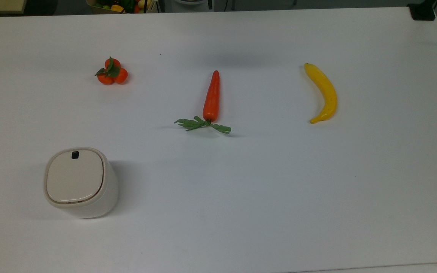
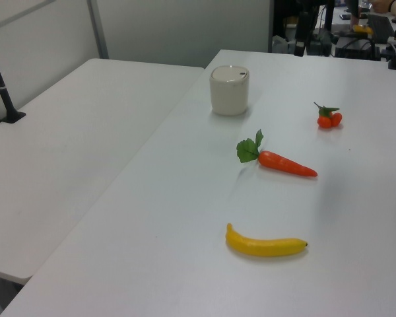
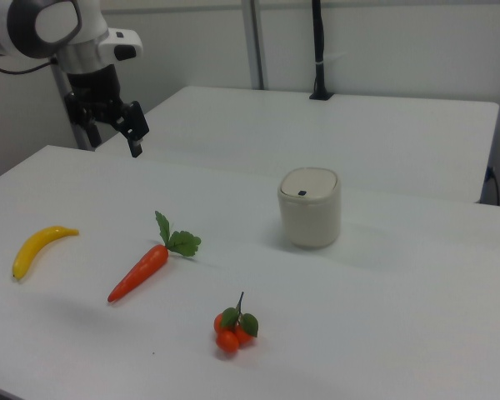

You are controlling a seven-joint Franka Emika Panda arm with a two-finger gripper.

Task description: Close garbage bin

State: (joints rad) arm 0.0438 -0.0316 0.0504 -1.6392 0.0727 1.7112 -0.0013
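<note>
In the top view the bin [image 1: 80, 182] stands nearest, at the bottom left of the white table [image 1: 264, 197], w/ its flat lid [image 1: 73, 176] lying down shut and the small black mark at the lid's far edge. Farther back lie a carrot [image 1: 211, 96] in the middle, a banana [image 1: 323, 93] to the top view's right and 3 small oranges [image 1: 112, 72] to the top view's left, all well apart from the bin. In the right view the gripper [image 3: 114, 127] hangs up in the air past the table's far left, holding nothing, and its jaws are spread.
</note>
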